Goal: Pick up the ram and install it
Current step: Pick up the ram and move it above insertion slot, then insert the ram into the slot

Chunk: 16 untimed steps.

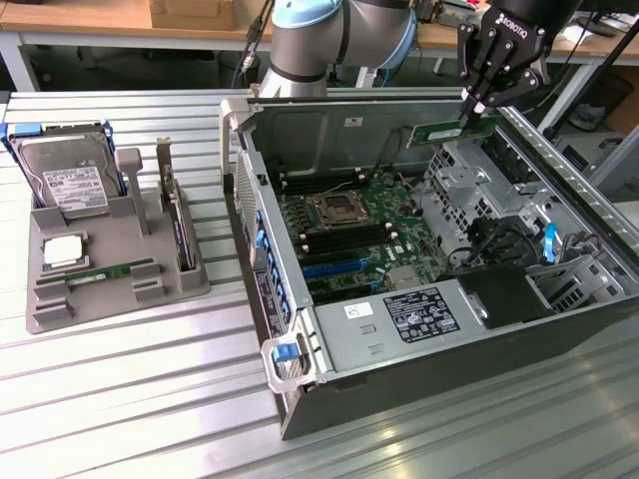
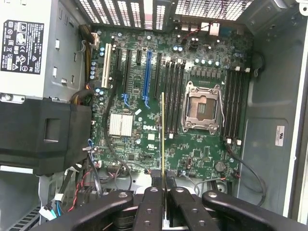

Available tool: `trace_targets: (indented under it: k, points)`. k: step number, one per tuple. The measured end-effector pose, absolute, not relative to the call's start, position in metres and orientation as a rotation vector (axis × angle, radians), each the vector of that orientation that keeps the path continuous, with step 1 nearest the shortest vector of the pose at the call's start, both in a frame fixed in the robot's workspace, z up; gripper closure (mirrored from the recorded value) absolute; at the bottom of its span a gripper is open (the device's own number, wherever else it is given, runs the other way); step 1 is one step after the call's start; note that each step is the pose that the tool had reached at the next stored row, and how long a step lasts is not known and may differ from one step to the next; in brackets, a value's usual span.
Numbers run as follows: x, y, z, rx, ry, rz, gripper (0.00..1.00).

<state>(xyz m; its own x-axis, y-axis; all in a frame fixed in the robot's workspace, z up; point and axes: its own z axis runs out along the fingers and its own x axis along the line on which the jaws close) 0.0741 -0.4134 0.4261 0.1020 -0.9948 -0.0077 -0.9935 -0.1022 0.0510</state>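
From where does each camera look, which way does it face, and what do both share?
Exterior view: off the arm, high, looking down on the open computer case and parts tray; arm and gripper show.
Wrist view: on the wrist, facing down at the motherboard; gripper fingers show.
Shared: the gripped ram, the motherboard.

The ram [image 1: 447, 132] [image 2: 163, 127], a long thin green stick, hangs level and on edge above the open computer case [image 1: 300, 130], clamped partway along in the gripper [image 1: 477, 110].
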Motion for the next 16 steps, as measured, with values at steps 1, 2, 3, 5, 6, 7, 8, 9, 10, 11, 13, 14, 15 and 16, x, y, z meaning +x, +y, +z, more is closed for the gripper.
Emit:
trace_targets:
  k: [1, 2, 3, 5, 6, 7, 8, 9, 10, 11, 13, 14, 15, 16]
  points:
    - [0.0741, -0.4134, 0.4261, 2.307, -2.083, -0.062, 0.88]
    - [0.0741, -0.4134, 0.4261, 2.307, -2.083, -0.062, 0.88]
    - [0.074, -0.4134, 0.4261, 2.307, -2.083, -0.062, 0.88]
    - [0.074, -0.4134, 0.4261, 2.307, -2.083, -0.062, 0.88]
    - [0.0741, -0.4134, 0.4261, 2.307, -2.083, -0.062, 0.88]
    - [0.074, -0.4134, 0.4261, 2.275, -2.119, -0.063, 0.88]
    - [0.0741, -0.4134, 0.426, 2.273, -2.121, -0.063, 0.88]
    - [0.0741, -0.4134, 0.426, 2.273, -2.121, -0.063, 0.88]
    - [0.0741, -0.4134, 0.426, 2.273, -2.121, -0.063, 0.88]
    - [0.074, -0.4134, 0.426, 2.273, -2.121, -0.063, 0.88]
    - [0.0741, -0.4134, 0.426, 2.273, -2.121, -0.063, 0.88]
    - [0.074, -0.4134, 0.426, 2.273, -2.121, -0.063, 0.88]
    - [0.0741, -0.4134, 0.426, 2.273, -2.121, -0.063, 0.88]
    - [0.074, -0.4134, 0.4261, 2.273, -2.121, -0.063, 0.88]
